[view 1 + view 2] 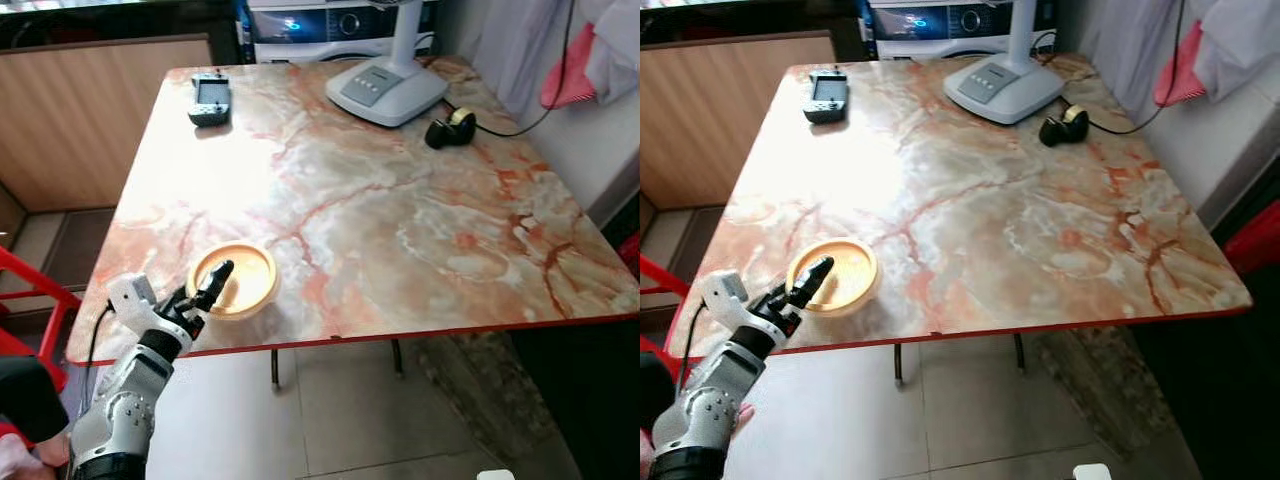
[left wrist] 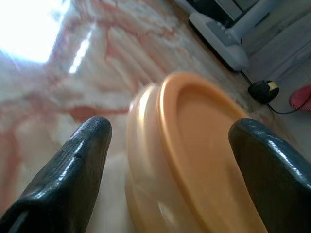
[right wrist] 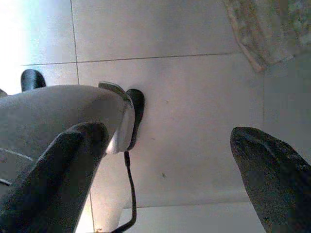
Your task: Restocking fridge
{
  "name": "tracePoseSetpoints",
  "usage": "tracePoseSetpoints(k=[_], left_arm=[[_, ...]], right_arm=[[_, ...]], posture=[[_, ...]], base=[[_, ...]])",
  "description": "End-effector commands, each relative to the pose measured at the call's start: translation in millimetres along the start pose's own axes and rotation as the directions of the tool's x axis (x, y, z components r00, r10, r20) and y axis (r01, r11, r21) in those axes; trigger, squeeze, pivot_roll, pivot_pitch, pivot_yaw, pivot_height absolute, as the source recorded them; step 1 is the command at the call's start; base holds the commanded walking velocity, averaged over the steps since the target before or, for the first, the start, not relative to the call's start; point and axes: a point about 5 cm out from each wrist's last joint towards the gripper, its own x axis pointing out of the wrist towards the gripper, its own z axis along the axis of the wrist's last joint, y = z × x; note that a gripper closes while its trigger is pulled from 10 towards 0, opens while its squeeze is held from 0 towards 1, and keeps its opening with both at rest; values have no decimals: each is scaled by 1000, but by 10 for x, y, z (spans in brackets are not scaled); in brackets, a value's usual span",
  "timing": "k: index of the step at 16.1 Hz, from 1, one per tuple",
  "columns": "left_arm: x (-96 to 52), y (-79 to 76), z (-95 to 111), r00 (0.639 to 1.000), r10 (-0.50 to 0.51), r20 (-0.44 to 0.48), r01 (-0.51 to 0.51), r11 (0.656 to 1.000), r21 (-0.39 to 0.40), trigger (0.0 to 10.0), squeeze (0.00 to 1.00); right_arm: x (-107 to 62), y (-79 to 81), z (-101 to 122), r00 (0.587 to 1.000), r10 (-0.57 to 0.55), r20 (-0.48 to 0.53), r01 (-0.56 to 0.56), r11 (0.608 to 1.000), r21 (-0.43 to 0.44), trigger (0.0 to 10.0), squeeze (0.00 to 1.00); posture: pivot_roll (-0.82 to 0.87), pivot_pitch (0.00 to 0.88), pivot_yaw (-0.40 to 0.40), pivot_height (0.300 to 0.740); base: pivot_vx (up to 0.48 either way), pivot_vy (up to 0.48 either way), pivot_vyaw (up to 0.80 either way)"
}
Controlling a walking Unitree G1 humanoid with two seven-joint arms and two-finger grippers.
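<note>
A round orange container with a lid (image 1: 235,280) sits near the front left edge of the marble table (image 1: 400,210). My left gripper (image 1: 205,292) reaches over the table edge and stands open at the container's near left side. In the left wrist view the container (image 2: 194,160) lies between the two black fingers (image 2: 73,170), and I cannot tell whether they touch it. The right gripper (image 3: 170,170) hangs open and empty above the tiled floor.
At the table's far side stand a grey handheld device (image 1: 210,100), a white lamp base (image 1: 385,88) and a small black object with a cable (image 1: 450,128). A red chair (image 1: 30,290) stands left of the table. Tiled floor (image 1: 380,420) lies below the front edge.
</note>
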Motion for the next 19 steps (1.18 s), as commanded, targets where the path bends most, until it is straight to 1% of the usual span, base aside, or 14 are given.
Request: tracePoseSetpoints(k=[1,5,6,7,8,16,19], left_arm=[[29,-10,-1,1000,-17,7,17,1000,-12,10000,0],[64,-33,-49,999,-34,0,34,999,-21,10000,0],[66,-32,-55,1000,-31,0,31,999,-20,4667,0],[67,-33,-57,1000,-31,0,31,999,-22,2157,0],[68,-36,-54,1000,-31,2,31,999,-23,0,0],[83,-56,-89,1000,-25,8,26,999,-22,0,0],[99,-66,-61,999,-23,25,24,999,-30,0,0]], right_arm=[[-16,-20,-55,1000,-7,-16,8,1000,4,10000,0],[-16,-17,-57,1000,-7,-16,7,1000,4,10000,0],[-15,-16,-58,1000,-7,-17,7,1000,3,10000,0],[-16,-16,-59,1000,-6,-18,6,1000,3,10000,0],[-16,-16,-59,1000,-5,-19,5,1000,2,10000,0],[-20,-25,-63,1000,-3,-20,3,1000,-5,10000,0],[-21,-34,-58,1000,-1,-24,1,1000,-20,10000,0]], posture=[[-32,132,-24,740],[-34,133,-25,740],[-34,134,-24,740],[-35,135,-24,740],[-35,138,-25,740],[-40,134,-34,740],[-40,136,-38,740]], base=[[0,0,0],[0,0,0],[0,0,0],[0,0,0],[0,0,0],[0,0,0],[0,0,0]])
